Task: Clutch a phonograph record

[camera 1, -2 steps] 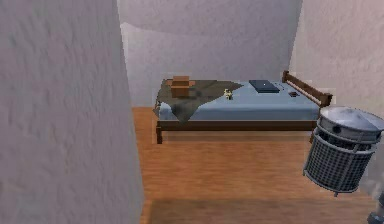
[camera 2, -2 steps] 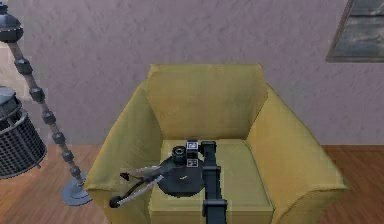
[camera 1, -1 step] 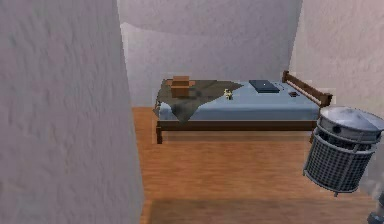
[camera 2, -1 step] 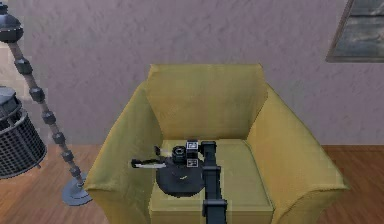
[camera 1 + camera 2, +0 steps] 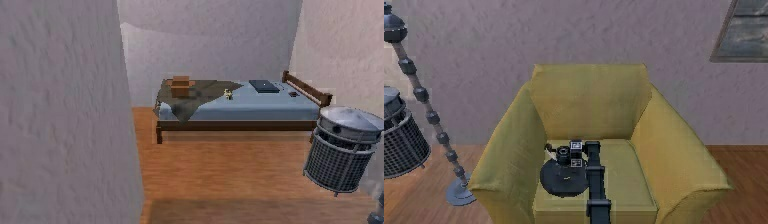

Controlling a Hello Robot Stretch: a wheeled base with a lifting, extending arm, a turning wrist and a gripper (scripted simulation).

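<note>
In the forward view a bed (image 5: 240, 112) with a wooden frame is seen across the wooden floor (image 5: 230, 180); a dark blanket (image 5: 205, 97) is spread over its left part; a small brown box (image 5: 180, 85) is set on the blanket, and whether anything lies inside it cannot be made out; a flat dark slab (image 5: 263, 86) is laid toward the head end, too small to be named; a wire-mesh bin (image 5: 340, 150) is seen at the right edge, and its contents cannot be told through the mesh; nothing of the task's progress can be judged from here.

In the arm side view a yellow armchair (image 5: 589, 100) is set against the wall (image 5: 584, 30); a dark round disc, taken by shape and colour for the phonograph record (image 5: 562, 180), lies flat on the seat cushion, left of the middle; the arm (image 5: 596, 195) is extended over the seat, and the gripper (image 5: 554, 152) is placed at the record's far edge; whether the fingers are spread or pressed together cannot be told, nor whether anything is held, since the record rests on the cushion at the gripper; contact cannot be decided either; the approach is judged done, while a sure grasp and a lift clear of the cushion are not yet shown; the mesh bin is seen again at the left edge, beside a floor lamp (image 5: 429, 110), its inside hidden.
</note>
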